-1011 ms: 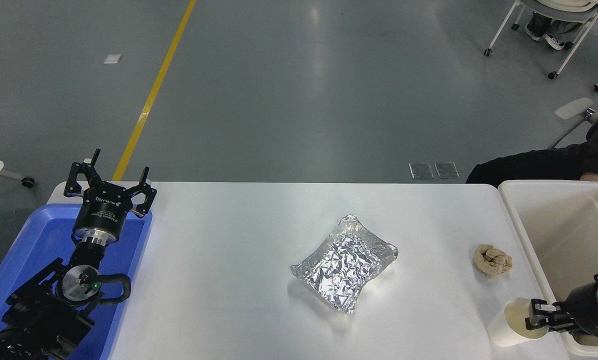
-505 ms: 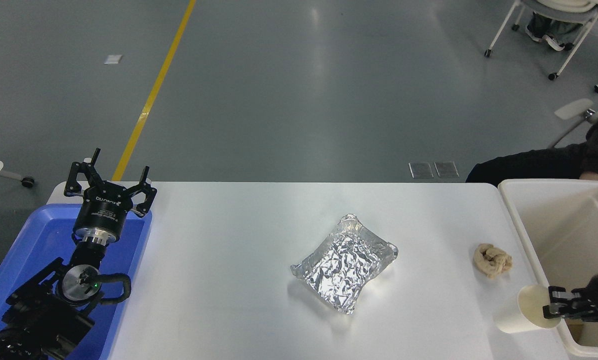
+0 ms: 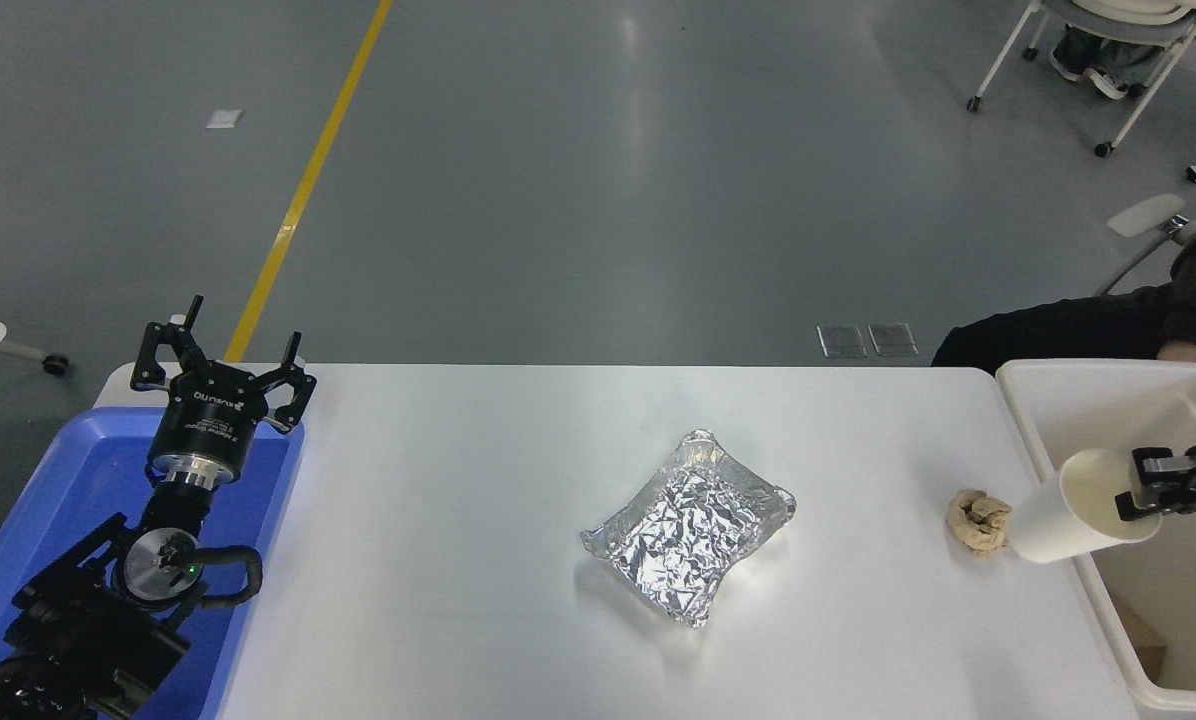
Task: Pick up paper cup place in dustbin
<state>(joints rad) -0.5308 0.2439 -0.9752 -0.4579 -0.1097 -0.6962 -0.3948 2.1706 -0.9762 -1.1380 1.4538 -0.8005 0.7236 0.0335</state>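
Gripping the rim of the one paper cup, the right gripper comes in from the right edge, its arm cut off there; the cup tilts over the dustbin near-left rim, partly hiding one beige paper wad. One crumpled foil tray sits mid-table. Left gripper, fingers spread, parks over one blue tray.

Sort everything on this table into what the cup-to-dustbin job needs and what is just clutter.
Part of the job:
- small white tapered paper cup, tilted, held at its rim
- black right gripper, shut on that cup
- large off-white rectangular plastic dustbin at the table's right end

Just lying about:
- crumpled beige paper wad
- crinkled silver foil tray
- blue plastic tray
- parked left gripper
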